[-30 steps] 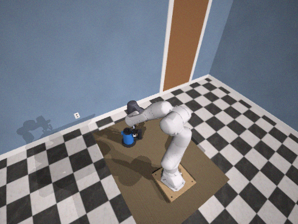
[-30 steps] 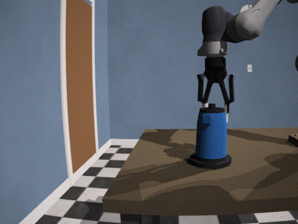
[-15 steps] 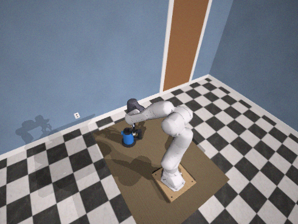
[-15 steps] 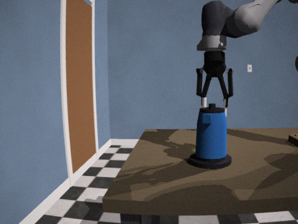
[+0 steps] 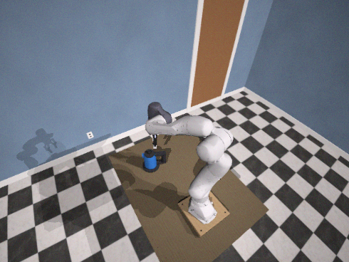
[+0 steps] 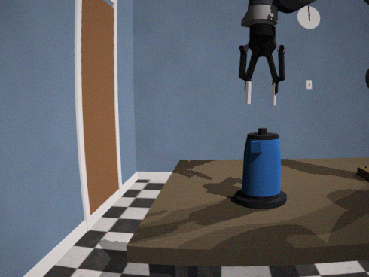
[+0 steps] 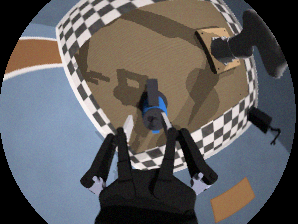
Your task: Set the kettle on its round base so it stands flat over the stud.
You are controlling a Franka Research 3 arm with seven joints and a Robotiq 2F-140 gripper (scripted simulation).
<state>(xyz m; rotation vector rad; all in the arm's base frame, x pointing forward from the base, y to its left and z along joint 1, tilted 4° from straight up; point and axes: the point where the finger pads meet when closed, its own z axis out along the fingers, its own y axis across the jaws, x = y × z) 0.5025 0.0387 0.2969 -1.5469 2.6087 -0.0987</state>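
Kettle [image 5: 149, 159] first, seen from the top camera: its blue body stands on the dark round base [image 5: 151, 169] on the brown table [image 5: 171, 221], on the wall side of the arm's pedestal plate [image 5: 221, 217]. This view shows the dark handle [image 5: 162, 155] jutting from the kettle toward the pedestal side, and the whole white arm [image 5: 210, 156] bent over it. The gripper [image 5: 154, 144] hangs above the kettle, too small here to judge its jaws.

From the exterior camera the kettle [image 6: 261, 167] stands upright and flat on the base [image 6: 260, 199], knob [image 6: 262, 131] on top; the handle is hidden behind the body. The gripper [image 6: 260, 98] hovers well above the knob, directly over the kettle, fingers [image 6: 248, 92] spread apart with nothing between them.

Looking down from the wrist camera, the kettle [image 7: 153, 111] lies far below between the spread fingers, its handle pointing away toward the pedestal.
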